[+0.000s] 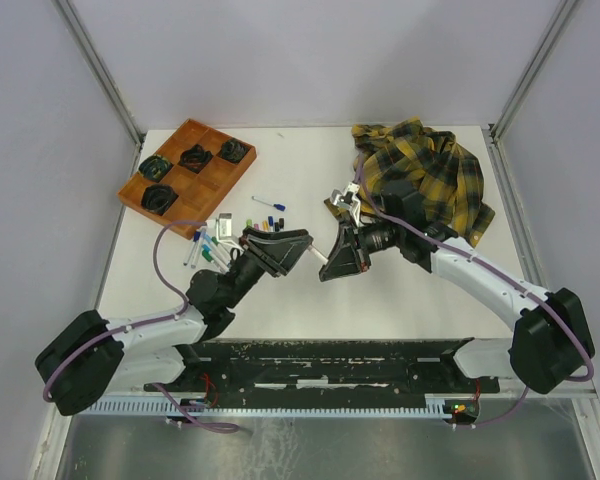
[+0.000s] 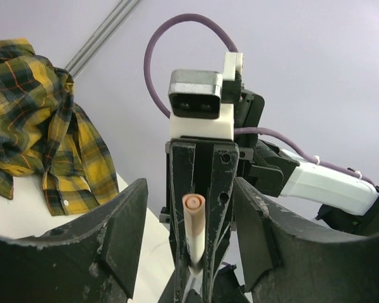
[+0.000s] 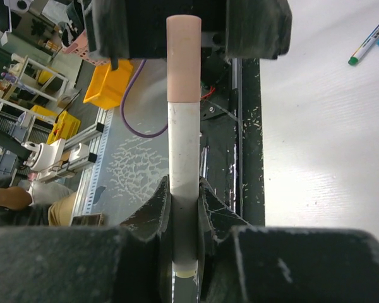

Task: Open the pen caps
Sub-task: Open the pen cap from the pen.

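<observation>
Marker barrel (image 3: 183,145) clamped in right end effector (image 3: 184,189), pink cap (image 3: 184,57) aimed toward 10 to 11 o'clock between left end effector's (image 2: 189,218) spread jaws, likely for pull-off.

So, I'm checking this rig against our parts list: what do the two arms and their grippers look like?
Both match: the left arm and right arm have white shells between bulky black joints, each trailed by a loose purple cable. The left gripper and right gripper are black, with broad, scuffed wedge-shaped fingers. A white and grey camera block sits on the right wrist.
</observation>
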You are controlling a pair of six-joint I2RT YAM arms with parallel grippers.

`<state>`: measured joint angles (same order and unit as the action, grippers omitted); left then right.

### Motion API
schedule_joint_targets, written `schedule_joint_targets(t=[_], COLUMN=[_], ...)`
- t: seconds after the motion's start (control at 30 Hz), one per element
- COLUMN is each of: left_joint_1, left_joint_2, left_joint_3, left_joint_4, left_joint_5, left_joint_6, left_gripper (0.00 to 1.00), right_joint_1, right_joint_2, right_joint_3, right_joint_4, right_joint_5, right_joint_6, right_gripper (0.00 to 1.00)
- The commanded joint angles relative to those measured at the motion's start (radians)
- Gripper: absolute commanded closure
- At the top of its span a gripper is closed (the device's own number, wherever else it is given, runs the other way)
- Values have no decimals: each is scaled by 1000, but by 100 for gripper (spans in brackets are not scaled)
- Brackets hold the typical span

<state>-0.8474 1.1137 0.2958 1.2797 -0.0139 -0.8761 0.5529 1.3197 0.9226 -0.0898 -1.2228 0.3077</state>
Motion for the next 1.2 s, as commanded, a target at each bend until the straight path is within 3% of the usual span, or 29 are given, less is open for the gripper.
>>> schedule_joint_targets(t=[0.0, 0.13, 0.53, 0.8, 0.97, 1.17], left_joint_1=[25, 28, 28, 33, 90, 301], left_joint_2=[-14, -1, 49, 48, 10, -52], left_joint_3=[12, 23, 38, 44, 44, 99], left_joint_4=[-5, -6, 10, 17, -2, -9], left_joint_5=[61, 76, 112, 103, 92, 114], left_joint_6=[-59, -65, -83, -75, -68, -84], left_gripper=[40, 51, 61, 97, 97, 97], right_joint_1=[5, 5, 5, 5, 4, 18], right_joint_2=[2, 4, 11, 18, 26, 60], right_joint_3=[42, 45, 55, 55, 53, 54], right_joint_4=[-56, -70, -89, -93, -93, -93], right_joint_5=[-39, -34, -13, -12, -16, -22], right_joint_6=[-60, -72, -78, -78, -76, -67], right_gripper=[100, 100, 100, 100, 100, 100])
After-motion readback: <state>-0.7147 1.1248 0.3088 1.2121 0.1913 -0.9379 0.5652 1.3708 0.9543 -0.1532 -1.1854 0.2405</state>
